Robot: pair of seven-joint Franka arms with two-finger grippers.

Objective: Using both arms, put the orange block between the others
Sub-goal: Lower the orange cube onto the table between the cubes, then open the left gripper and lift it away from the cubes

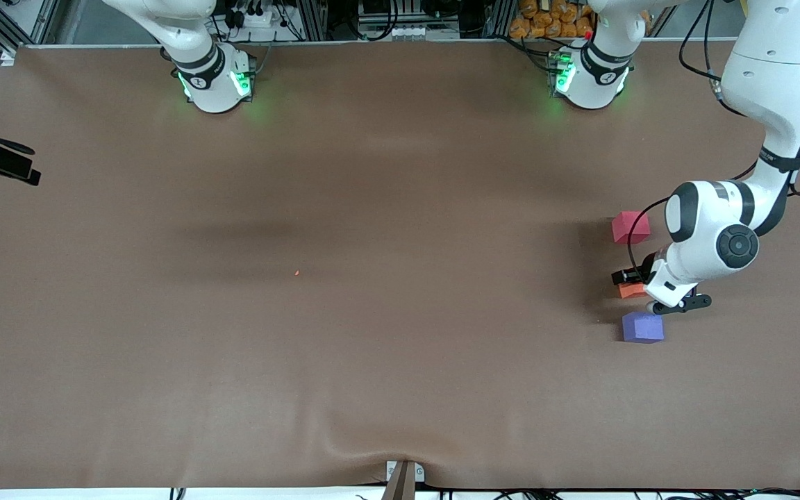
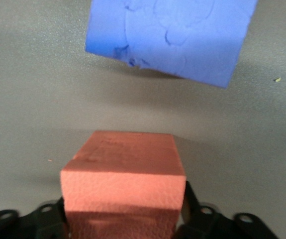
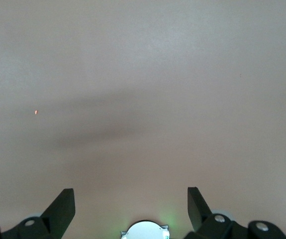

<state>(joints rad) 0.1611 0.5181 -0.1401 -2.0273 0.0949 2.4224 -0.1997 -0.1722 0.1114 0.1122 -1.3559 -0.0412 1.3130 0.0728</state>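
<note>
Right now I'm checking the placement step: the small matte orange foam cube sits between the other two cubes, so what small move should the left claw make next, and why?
Probably lift the left claw straight up. The small matte orange foam cube sits on the table between the pinkish-red cube and purple-blue cube, its fingers flanking it.

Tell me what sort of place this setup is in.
Most likely a robotics lab. Two white arms are bolted by green-lit bases to a table under a brown cover, with aluminium framing and cables along its edge, and three foam cubes, such as the purple-blue cube, as test objects.
</note>
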